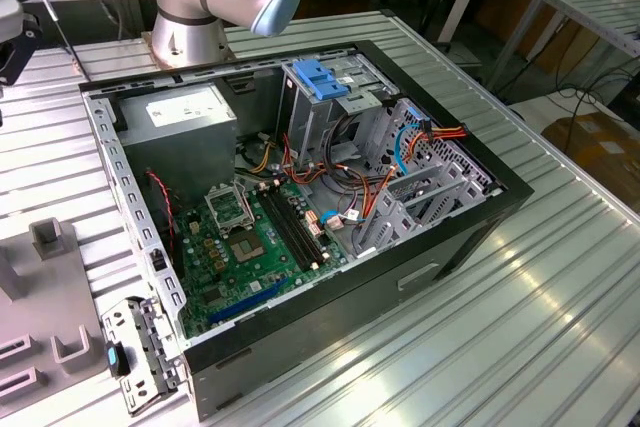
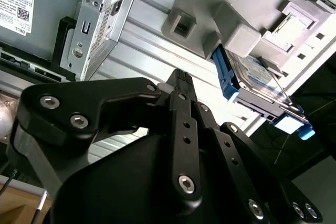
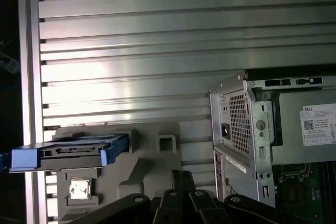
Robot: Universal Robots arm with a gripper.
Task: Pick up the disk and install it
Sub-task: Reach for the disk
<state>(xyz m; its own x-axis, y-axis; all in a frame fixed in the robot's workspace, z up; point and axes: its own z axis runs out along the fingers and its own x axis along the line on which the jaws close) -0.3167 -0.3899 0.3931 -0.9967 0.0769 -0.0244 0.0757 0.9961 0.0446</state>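
Black jaws closed together and empty, above the ribbed table (image 3: 131, 51), the disk (image 2: 256, 77) in its blue carrier resting on a grey fixture (image 2: 236, 30) ahead of the jaws, well apart from them, open computer case (image 3: 252, 129) off to their other side

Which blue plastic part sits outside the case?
The disk, held in the grey fixture beside the case; the blue bracket tops the drive cage inside.

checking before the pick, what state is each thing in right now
gripper: shut, holding nothing
disk: seated in the grey holder, not gripped
computer case: lying on the table, side open, insides exposed
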